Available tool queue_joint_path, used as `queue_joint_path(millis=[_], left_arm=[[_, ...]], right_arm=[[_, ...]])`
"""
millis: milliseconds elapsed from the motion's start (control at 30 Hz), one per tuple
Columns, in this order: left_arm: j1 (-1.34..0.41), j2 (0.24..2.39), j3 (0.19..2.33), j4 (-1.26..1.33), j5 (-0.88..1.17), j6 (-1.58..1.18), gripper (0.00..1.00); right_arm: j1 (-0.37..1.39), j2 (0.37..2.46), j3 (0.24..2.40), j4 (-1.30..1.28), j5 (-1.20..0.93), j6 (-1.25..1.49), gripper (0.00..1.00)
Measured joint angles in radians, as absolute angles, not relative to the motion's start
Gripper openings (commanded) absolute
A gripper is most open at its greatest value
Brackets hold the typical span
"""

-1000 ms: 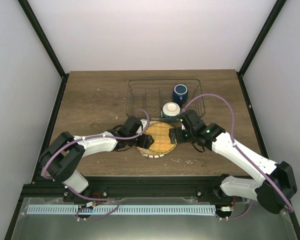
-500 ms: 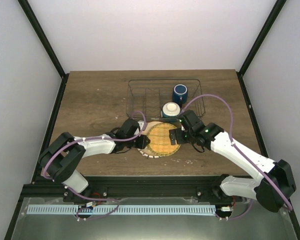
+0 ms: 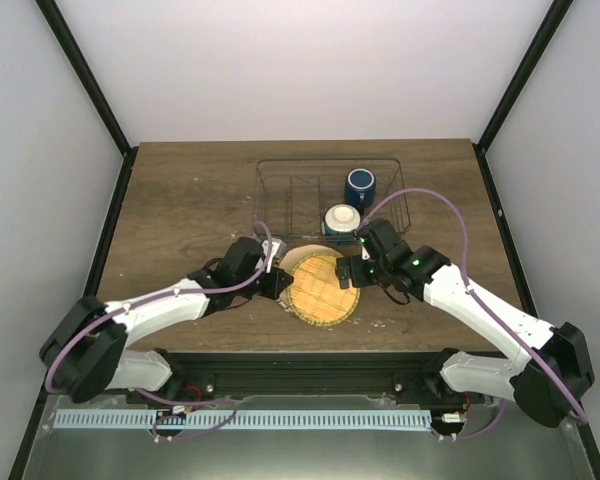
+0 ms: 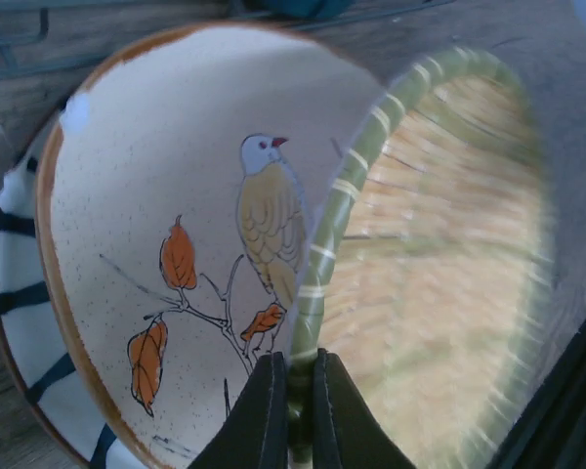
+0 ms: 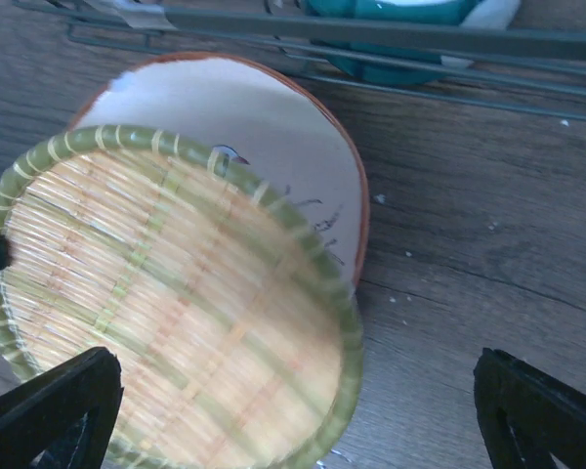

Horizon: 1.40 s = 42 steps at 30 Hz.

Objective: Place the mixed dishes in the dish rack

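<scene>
While left pincer (image 4: 291,369) clamps woven plate (image 4: 439,254) over cream plate (image 4: 146,176), right pincer (image 3: 351,270) hangs released.

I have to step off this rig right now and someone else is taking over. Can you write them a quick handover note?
Left gripper: shut on the green rim of the woven plate, which is tilted up off the plate below.
Right gripper: open, holding nothing, beside the woven plate's right edge.
Done: dark blue mug and small bowl sit in the dish rack.
Left: rack the woven plate, then the cream bird plate on the table just in front of the rack. A striped plate edge shows beneath it too.
</scene>
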<state>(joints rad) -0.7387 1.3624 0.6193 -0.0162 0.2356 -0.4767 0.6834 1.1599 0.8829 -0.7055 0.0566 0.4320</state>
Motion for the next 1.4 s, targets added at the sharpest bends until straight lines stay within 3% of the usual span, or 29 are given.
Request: queue_joint_path(millis=[267,1133,1400], left_arm=[[-0.718,1.175,0.583,-0.101,0.221,-0.459,0.00],[-0.653,0.953,0.530,-0.152,0.354,-0.469,0.00],[-0.653,0.882,0.525,-0.154,0.401,-0.473,0.00]], right_arm=[[0.684,1.137,0.858,-0.624,-0.030,0.432,1.00],[0.684,1.068,0.607,-0.297,-0.217,0.393,1.00],[0.684,1.013,0.494,-0.123,-0.306,0.375,0.91]])
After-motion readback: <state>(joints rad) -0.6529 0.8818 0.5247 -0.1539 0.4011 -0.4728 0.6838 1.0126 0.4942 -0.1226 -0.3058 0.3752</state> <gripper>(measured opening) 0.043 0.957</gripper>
